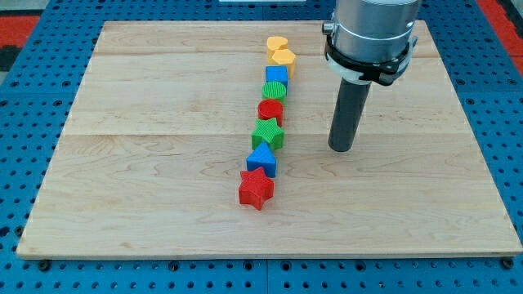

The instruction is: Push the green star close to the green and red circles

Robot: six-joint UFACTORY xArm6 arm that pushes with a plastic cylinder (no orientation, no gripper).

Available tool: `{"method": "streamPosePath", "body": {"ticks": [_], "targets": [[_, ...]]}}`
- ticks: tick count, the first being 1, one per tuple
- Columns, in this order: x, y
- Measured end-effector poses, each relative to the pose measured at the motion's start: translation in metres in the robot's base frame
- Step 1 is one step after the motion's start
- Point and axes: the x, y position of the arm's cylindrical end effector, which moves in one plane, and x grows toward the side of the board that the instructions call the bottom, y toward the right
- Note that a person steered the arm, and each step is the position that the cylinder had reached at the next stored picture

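The green star (268,133) lies in the middle of a column of blocks on the wooden board (147,163). The red circle (270,109) touches it just above, and the green circle (274,91) sits above the red one. My tip (341,149) rests on the board to the right of the green star, a clear gap away, touching no block.
The column continues upward with a blue cube (277,75), a yellow pentagon (283,59) and a yellow heart (277,44). Below the star lie a blue triangle (262,159) and a red star (256,189). Blue pegboard (24,98) surrounds the board.
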Motion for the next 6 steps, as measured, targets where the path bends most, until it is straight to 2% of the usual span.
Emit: {"method": "streamPosePath", "body": {"ticks": [2,3,4,5,6], "targets": [[0.000,-0.014],[0.000,-0.084],[-0.002,-0.109],[-0.024,-0.150],[-0.005,-0.165]]}}
